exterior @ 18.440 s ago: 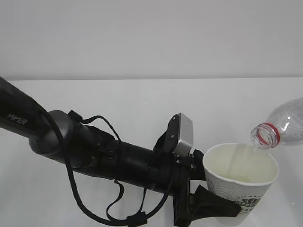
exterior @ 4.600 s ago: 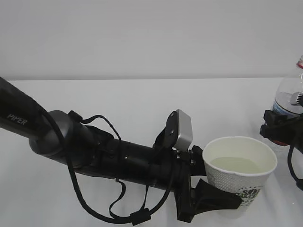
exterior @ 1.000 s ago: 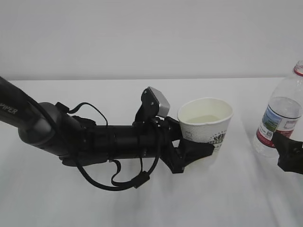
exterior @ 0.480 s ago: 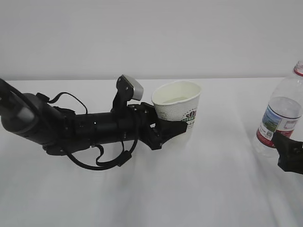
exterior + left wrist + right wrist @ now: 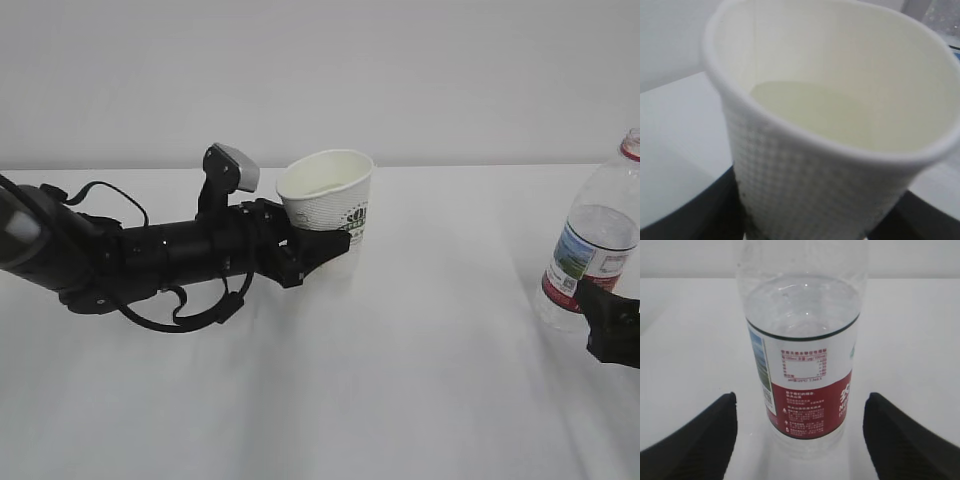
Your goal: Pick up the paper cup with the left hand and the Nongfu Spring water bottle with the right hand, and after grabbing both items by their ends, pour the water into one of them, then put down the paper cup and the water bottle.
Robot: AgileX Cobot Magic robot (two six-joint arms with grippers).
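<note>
The paper cup [image 5: 328, 198] is white with a green logo and leans slightly left, at the middle left of the exterior view. My left gripper [image 5: 322, 243] is shut on its lower part. Pale water [image 5: 805, 107] lies inside the paper cup [image 5: 815, 190], with a dark finger [image 5: 685, 210] on each side of its base. Whether the cup's base touches the table I cannot tell. The Nongfu Spring water bottle [image 5: 592, 250] stands upright at the right edge, partly full. My right gripper [image 5: 610, 325] is open just in front of it. The bottle [image 5: 807, 365] stands beyond its spread fingers [image 5: 705, 435], touching neither.
The white table [image 5: 400, 390] runs back to a plain white wall [image 5: 320, 80]. The left arm [image 5: 120, 260], with loose black cables, lies low across the left side of the table.
The left arm has carried the paper cup to the left and farther back, drawing in toward the left edge. The right gripper has set the bottle down upright and let go of it.
</note>
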